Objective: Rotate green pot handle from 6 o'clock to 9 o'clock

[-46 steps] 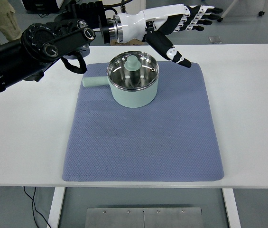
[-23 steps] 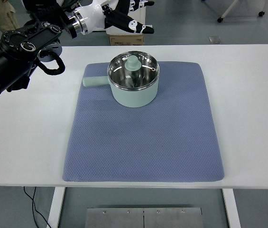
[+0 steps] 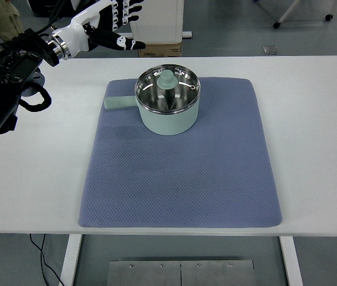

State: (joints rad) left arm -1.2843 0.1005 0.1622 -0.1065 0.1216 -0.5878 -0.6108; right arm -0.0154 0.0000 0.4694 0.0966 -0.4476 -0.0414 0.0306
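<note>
White table point(image 3: 317, 119), blue-grey textured mat point(image 3: 180, 179) on top. Pale green lidded pot point(image 3: 168, 107) at mat's far middle, stubby green handle point(image 3: 119, 102) pointing left: nine o'clock, rotation apparently done. Left hand point(image 3: 110, 27) at far left, well apart from pot, fingers spread, grasping nothing. Only arm stowing seemingly left.

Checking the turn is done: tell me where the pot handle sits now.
In the top view, the pot handle points toward the picture's left from the green pot, lying on the far part of the blue mat.
</note>
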